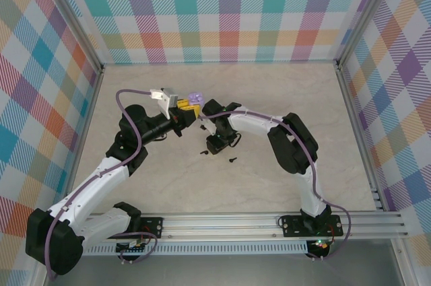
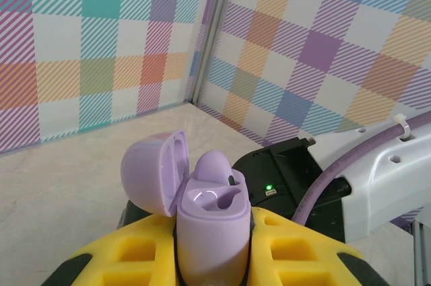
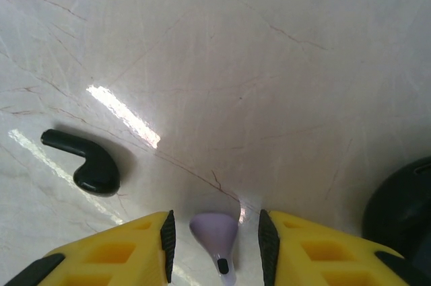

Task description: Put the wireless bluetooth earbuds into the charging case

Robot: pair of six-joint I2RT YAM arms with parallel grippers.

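Observation:
My left gripper point(image 2: 212, 235) is shut on the body of a pale lilac charging case point(image 2: 210, 225), held upright above the table with its lid point(image 2: 151, 171) swung open. One lilac earbud point(image 2: 214, 167) sits in the case's far slot, while the near slot is empty. In the top view the case point(image 1: 194, 101) is just left of my right wrist. My right gripper point(image 3: 215, 239) is open and low over the table. A second lilac earbud point(image 3: 217, 235) lies between its yellow fingers, touching neither pad. A black earbud point(image 3: 84, 163) lies on the table to the left.
Two black earbuds point(image 1: 204, 153) point(image 1: 232, 159) lie on the marble table point(image 1: 283, 91) near the right gripper point(image 1: 215, 139). A dark rounded object point(image 3: 404, 212) sits at the right edge of the right wrist view. Checked walls enclose the table on three sides.

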